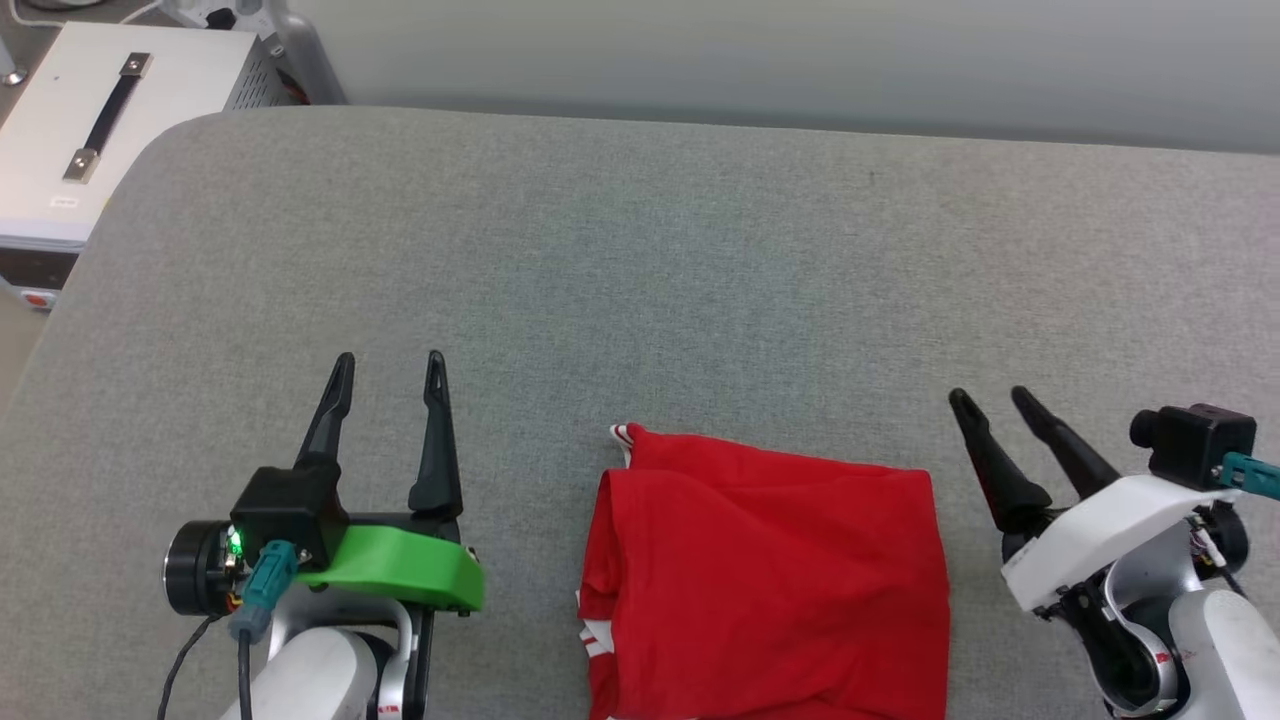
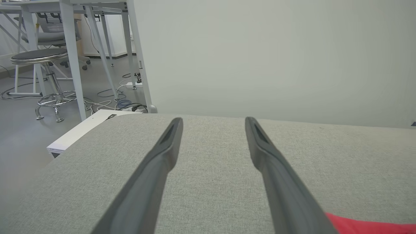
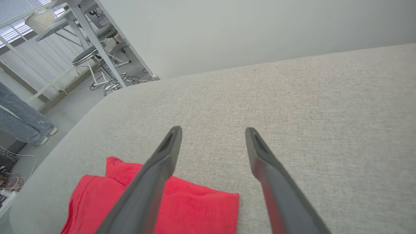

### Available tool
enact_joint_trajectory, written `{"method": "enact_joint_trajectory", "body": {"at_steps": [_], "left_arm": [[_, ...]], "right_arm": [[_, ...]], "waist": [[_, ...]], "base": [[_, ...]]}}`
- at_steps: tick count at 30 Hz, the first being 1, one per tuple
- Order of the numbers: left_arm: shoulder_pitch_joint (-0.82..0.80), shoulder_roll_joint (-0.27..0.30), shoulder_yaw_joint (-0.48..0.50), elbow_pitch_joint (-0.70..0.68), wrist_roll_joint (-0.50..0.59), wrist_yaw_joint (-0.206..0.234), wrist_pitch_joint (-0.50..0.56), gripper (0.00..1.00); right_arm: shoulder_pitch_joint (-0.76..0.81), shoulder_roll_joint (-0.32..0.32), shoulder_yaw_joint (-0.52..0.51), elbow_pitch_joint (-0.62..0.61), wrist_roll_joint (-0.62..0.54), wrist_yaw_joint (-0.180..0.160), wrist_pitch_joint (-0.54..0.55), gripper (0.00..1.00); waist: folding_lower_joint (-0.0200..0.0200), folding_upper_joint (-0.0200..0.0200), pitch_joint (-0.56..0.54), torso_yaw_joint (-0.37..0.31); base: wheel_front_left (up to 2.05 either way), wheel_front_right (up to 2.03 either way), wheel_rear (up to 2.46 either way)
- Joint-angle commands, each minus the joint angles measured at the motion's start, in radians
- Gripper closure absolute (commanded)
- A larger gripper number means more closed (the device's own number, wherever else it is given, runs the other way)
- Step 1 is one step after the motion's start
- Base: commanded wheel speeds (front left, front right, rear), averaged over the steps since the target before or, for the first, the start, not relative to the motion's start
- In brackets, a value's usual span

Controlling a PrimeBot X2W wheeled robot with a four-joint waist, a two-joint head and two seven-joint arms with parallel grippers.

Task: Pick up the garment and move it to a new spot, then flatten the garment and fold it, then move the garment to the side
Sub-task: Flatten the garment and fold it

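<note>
The garment [image 1: 770, 580] lies folded into a red rectangle on the grey table [image 1: 640, 260], near the front edge between my two arms; a bit of white-striped trim shows at its top left corner and left side. My left gripper [image 1: 388, 368] stands open to the garment's left, well apart from it, with nothing between its fingers [image 2: 213, 122]. My right gripper [image 1: 990, 396] is open just right of the garment's right edge, above the cloth-free table. In the right wrist view the garment [image 3: 195, 208] lies below and left of the gripper [image 3: 213, 130]. A red corner of the garment [image 2: 370, 224] shows in the left wrist view.
A white box with a dark handle [image 1: 110, 120] sits beyond the table's left corner. A pale wall runs behind the table. Stools, white table legs and cables [image 2: 55, 84] stand on the floor to the left. A person's legs in jeans [image 3: 22, 120] stand off the table's left end.
</note>
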Motion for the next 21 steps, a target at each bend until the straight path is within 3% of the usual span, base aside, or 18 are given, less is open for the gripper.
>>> {"method": "enact_joint_trajectory", "body": {"at_steps": [1,10,21], "left_arm": [[0.013,-0.005,0.008,0.007,0.013,-0.009,-0.006,0.0],[0.066,-0.017,0.05,0.042,0.05,-0.035,-0.006,0.0],[0.152,-0.042,0.079,0.074,0.082,-0.076,-0.006,0.0]], "right_arm": [[0.015,0.005,-0.023,-0.005,-0.06,-0.001,-0.012,0.0],[0.066,0.048,-0.135,-0.095,-0.324,-0.001,-0.102,0.0],[0.168,0.103,-0.172,-0.191,-0.412,-0.001,-0.102,0.0]], "waist": [[0.0,0.0,-0.018,-0.02],[0.0,0.0,-0.073,-0.063],[0.0,0.0,-0.14,-0.1]], "base": [[0.0,0.0,0.0],[0.0,0.0,0.0],[0.0,0.0,0.0]]}}
